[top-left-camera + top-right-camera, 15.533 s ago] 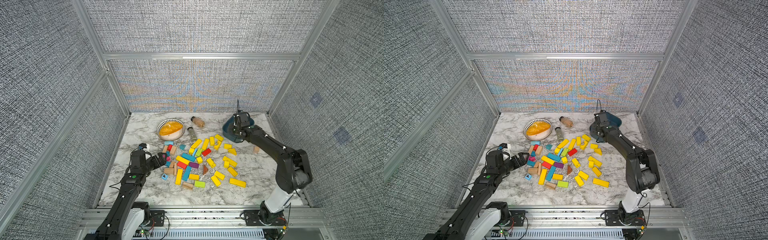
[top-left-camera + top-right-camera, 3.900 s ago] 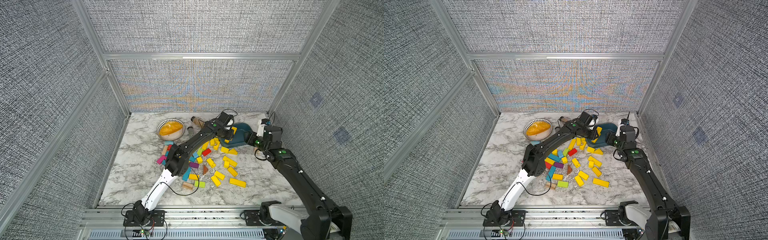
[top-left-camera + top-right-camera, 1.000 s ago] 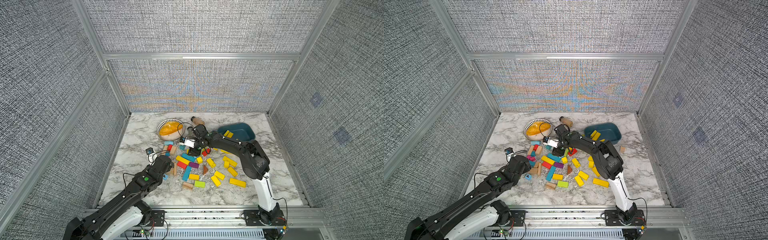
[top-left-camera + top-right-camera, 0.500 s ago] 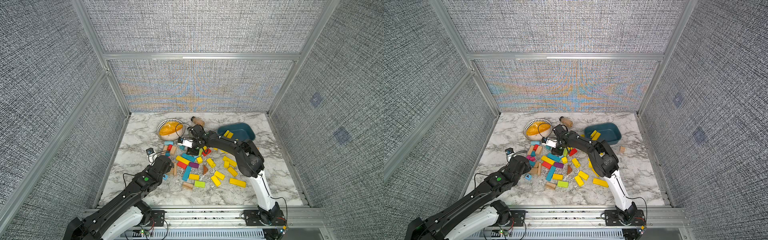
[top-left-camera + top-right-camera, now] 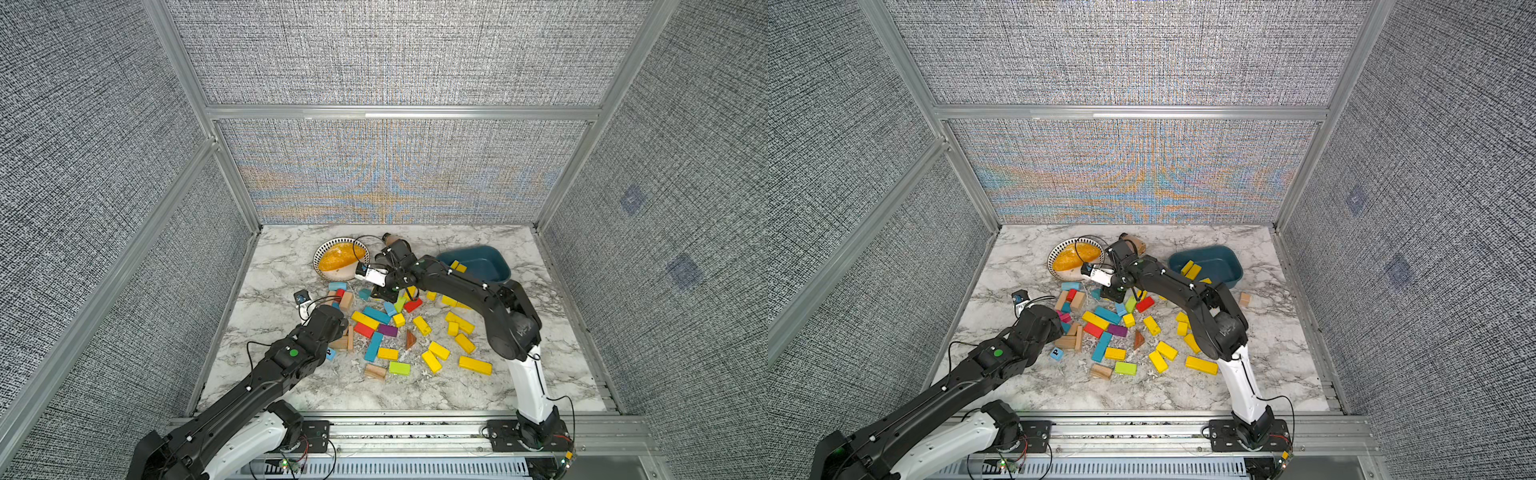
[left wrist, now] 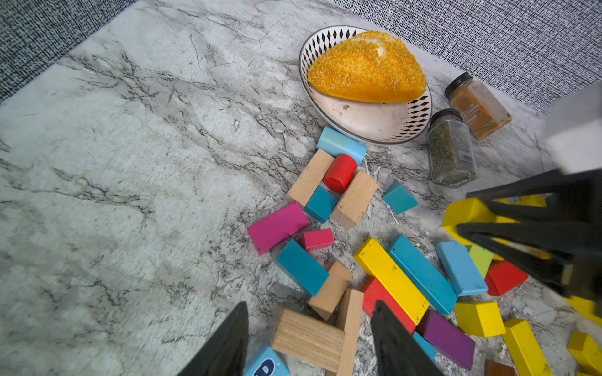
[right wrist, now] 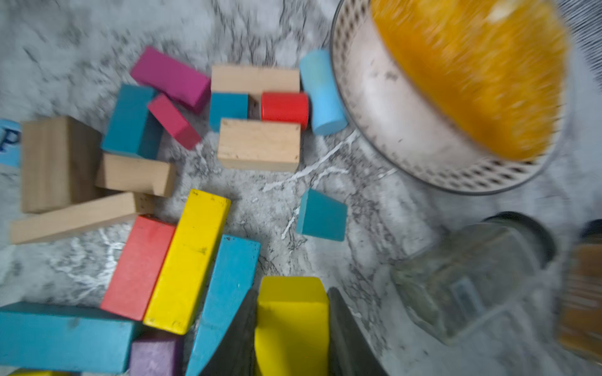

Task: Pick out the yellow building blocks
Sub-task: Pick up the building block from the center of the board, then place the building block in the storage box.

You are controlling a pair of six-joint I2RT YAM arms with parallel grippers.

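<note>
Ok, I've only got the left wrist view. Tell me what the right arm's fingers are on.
Observer: In the right wrist view, the right gripper has a yellow block between its fingers, which press against both of its sides.
Operator: Give me the drop spot.
Observer: A blue tray sits at the back of the table, beyond the right arm. In both top views yellow blocks already lie in it.
Operator: Name the yellow one nearest the front.
Observer: A long yellow bar lies flat beside the right arm's white link.
</note>
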